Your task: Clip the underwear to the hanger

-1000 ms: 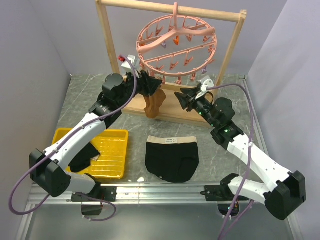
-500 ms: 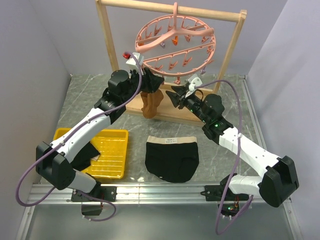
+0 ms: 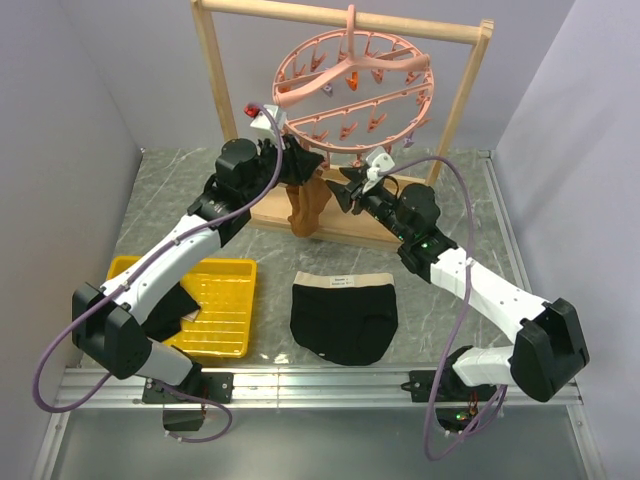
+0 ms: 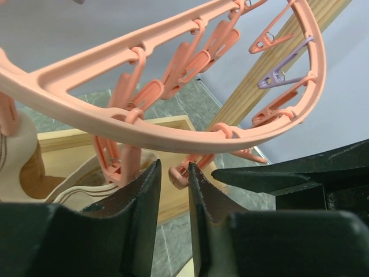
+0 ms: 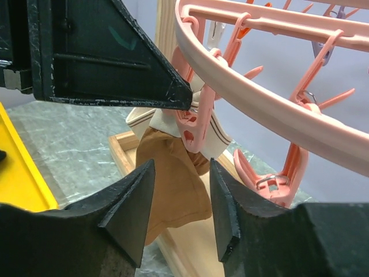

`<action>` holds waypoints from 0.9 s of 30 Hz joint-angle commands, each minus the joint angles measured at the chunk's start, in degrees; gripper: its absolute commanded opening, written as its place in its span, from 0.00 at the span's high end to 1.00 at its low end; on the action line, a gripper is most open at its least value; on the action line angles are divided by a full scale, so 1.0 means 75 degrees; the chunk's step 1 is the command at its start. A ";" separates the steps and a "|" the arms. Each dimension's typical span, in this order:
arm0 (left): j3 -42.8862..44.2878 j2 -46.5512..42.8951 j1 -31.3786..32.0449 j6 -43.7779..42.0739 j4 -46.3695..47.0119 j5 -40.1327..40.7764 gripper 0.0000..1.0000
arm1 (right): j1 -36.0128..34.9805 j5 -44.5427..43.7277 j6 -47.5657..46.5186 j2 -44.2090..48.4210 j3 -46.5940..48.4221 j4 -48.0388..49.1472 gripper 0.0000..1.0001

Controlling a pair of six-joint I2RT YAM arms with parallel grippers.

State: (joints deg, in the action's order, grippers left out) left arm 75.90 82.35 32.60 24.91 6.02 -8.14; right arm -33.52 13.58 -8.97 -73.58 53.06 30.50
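Presently, your stock reads from the left as follows.

Yellow tray (image 3: 230, 265): near-left on the counter (image 3: 160, 190), with a dark cloth (image 3: 165, 318) in it. Not your concern.

Left fingers (image 3: 308, 165): raised under the near-left rim of the hanger (image 3: 352, 72), which hangs by its hook from the wooden frame (image 3: 216, 90). In the left wrist view you see only a narrow gap between them, and the end of one peg (image 4: 179, 172) sits in that gap. Whether they pinch it cannot be told.

Brown-and-cream garment (image 3: 303, 208): hanging from a peg just below the two sets of fingers. It is underwear, the piece the arms are working to clip to the hanger.

Other underwear: flat on the counter, touched by neither arm and not yet clipped.
- Bearing: it lies below and to the near side of both sets of fingers, well apart from them and from the ring.
- Long axis: it runs left to right across the counter, with the tan waistband (image 3: 315, 282) on the far edge, toward the hanger.
- Look: black cloth spread smooth, with a small white label (image 3: 343, 281) at the middle of the band. The band looks the firmest edge to take.
- Reach: it lies between the arms, and the right one seems a little nearer.

Right fingers (image 3: 342, 186): raised just right of the left pair, tips nearly meeting theirs. They are parted to a moderate gap and hold nothing. In the right wrist view they frame the peg (image 5: 193, 124) that grips the brown-and-cream garment.
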 commanded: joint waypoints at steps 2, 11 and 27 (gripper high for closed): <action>0.0286 -0.0046 -0.0128 -0.0098 0.0111 -0.0284 0.73 | -0.0043 -0.0018 -0.0327 -0.0126 0.0472 0.0398 0.48; 0.0439 0.0048 -0.0339 -0.0532 -0.0135 -0.1140 0.87 | 0.0074 0.0181 -0.0515 -0.0548 0.0847 0.0363 0.43; 0.0650 0.0165 -0.0397 -0.0567 -0.0486 -0.1633 0.96 | 0.0121 0.0368 -0.0573 -0.1216 0.1703 0.0269 0.53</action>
State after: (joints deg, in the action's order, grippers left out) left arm 79.40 84.27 29.43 21.69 4.01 -16.91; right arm -33.21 16.16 -12.56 -82.76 62.30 29.74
